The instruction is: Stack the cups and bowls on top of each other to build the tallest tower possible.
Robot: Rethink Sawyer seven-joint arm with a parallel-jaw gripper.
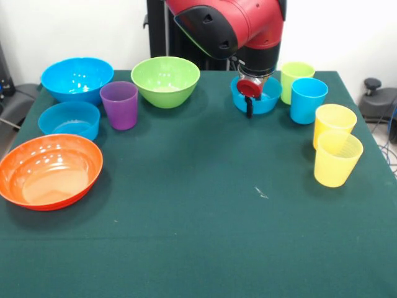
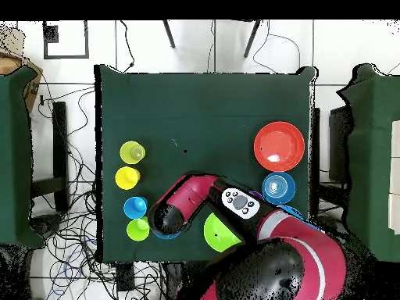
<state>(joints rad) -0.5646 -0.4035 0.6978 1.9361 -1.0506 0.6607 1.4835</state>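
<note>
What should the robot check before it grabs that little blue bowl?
1. Gripper is over the small blue bowl: ok.
2. Jaws open wide enough for the rim: cannot tell.
3. Bowl is empty: cannot tell, the gripper hides part of the inside.
4. Room beside the bowl: not ok, the lime green cup and blue cup stand very close.
5. Tower already begun: not ok, the orange bowl and purple cup sit apart on the table.
</note>
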